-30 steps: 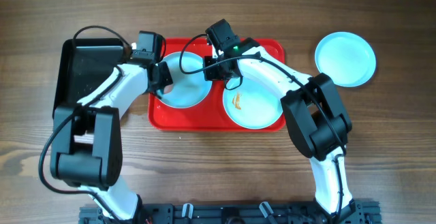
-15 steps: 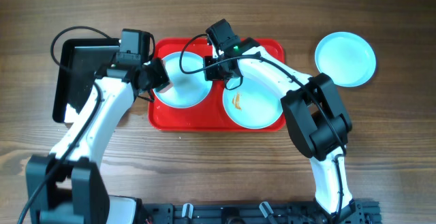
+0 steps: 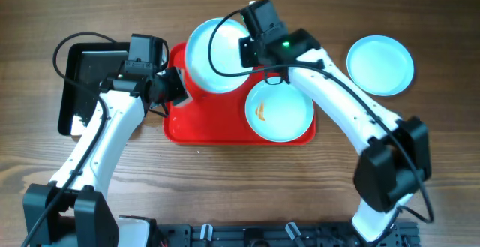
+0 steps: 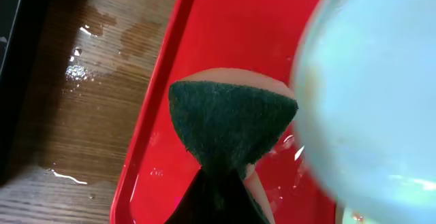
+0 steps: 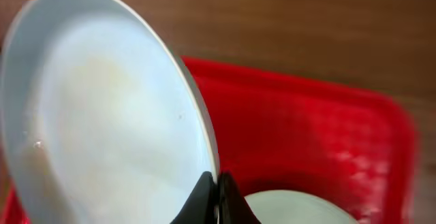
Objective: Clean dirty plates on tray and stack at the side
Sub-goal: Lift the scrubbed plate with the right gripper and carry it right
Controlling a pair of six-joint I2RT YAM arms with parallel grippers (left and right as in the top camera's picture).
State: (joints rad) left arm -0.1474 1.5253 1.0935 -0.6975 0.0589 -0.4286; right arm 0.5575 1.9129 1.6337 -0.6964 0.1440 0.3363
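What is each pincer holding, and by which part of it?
The right pincer grips a plate by its rim, the edge between the fingers. The left pincer holds a green sponge, pinched at its near end.

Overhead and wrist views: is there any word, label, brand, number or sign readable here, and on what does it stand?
None can be read in any view.
The lifted plate, the smeared plate, the plate on the table, the red tray, the black tray and the sponge all show plain surfaces.
A small green light glows near the right wrist, with no lettering by it.
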